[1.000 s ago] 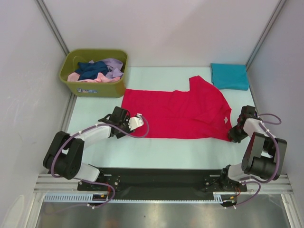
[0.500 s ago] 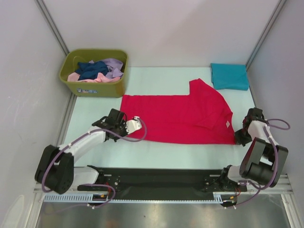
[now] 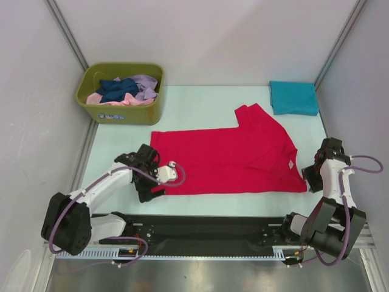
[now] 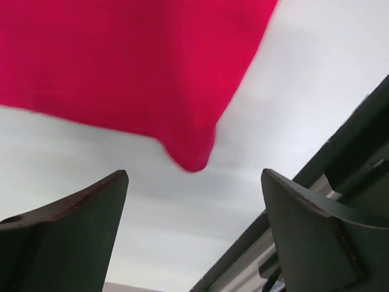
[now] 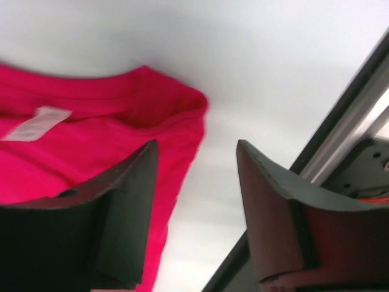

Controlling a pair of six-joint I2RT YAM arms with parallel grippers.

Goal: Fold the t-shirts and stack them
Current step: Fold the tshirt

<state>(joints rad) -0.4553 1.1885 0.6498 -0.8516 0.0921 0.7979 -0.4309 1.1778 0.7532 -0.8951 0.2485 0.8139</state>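
Red t-shirt point(image 3: 228, 158) is lying flat; we're sitting between folds, left gripper point(image 4: 194, 182) and right gripper point(image 5: 197, 149) both gaping, empty. Next we're likely re-gripping near corners, folding far.

Left gripper point(image 4: 194, 176): jaws spread wide, empty, low at near-left corner of red tee point(image 3: 231, 158). Right gripper point(image 5: 197, 146): jaws parted, empty, at its near-right corner.

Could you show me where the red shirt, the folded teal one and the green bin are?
red t-shirt point(image 3: 231, 158), overhead view, middle of its spread-out body.
teal t-shirt point(image 3: 293, 98), overhead view, centre of its folded top face.
olive-green bin point(image 3: 124, 114), overhead view, its near outer wall.
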